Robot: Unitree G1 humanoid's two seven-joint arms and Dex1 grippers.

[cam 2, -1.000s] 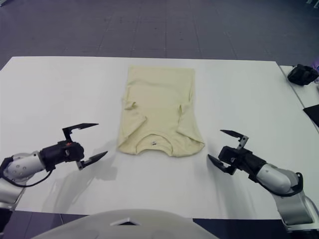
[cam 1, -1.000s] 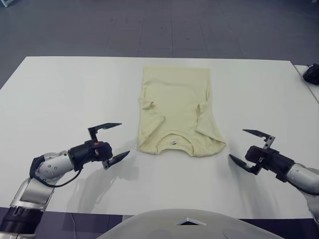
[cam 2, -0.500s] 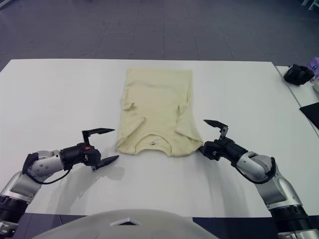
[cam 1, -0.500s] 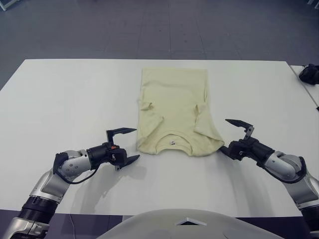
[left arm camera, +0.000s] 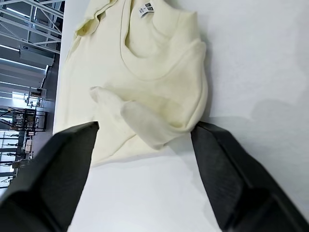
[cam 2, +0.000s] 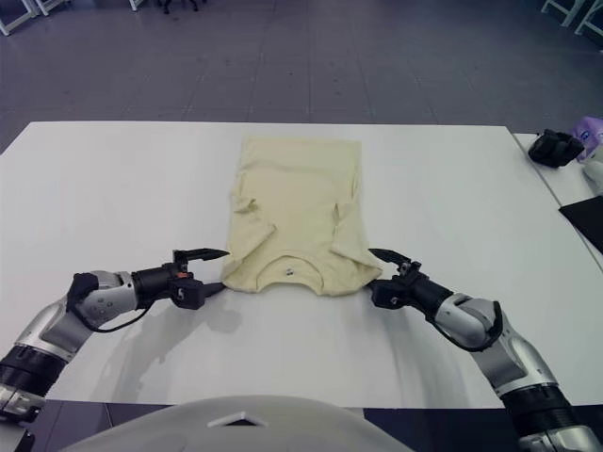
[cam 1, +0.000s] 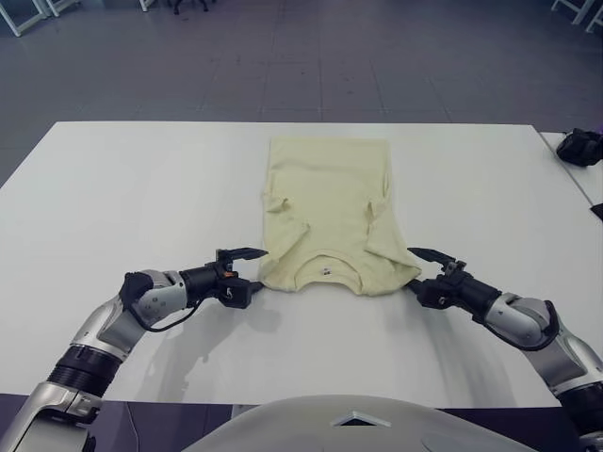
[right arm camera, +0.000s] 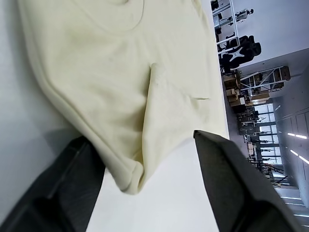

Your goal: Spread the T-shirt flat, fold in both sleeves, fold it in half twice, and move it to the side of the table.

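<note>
1. Since both sleeves look already folded in, you are, by my reading, at the start of the first half fold.
2. You have the T-shirt lying in the middle of the table, collar at its near end and hem at the far end. It is a broad, rough rectangle with small wrinkles where the sleeves turn in.
3. Your left gripper sits low at the near left shoulder corner. Its jaws are apart, one finger above the cloth edge and one at table level, and nothing is pinched yet.
4. Your right gripper mirrors it at the near right corner, likewise parted around the corner and holding nothing.
5. Next, you likely need to close both on the corners, catching all layers, sleeve included.
6. Then lift evenly and carry the near edge toward the far hem, keeping both sides level so the fold lands square.
</note>
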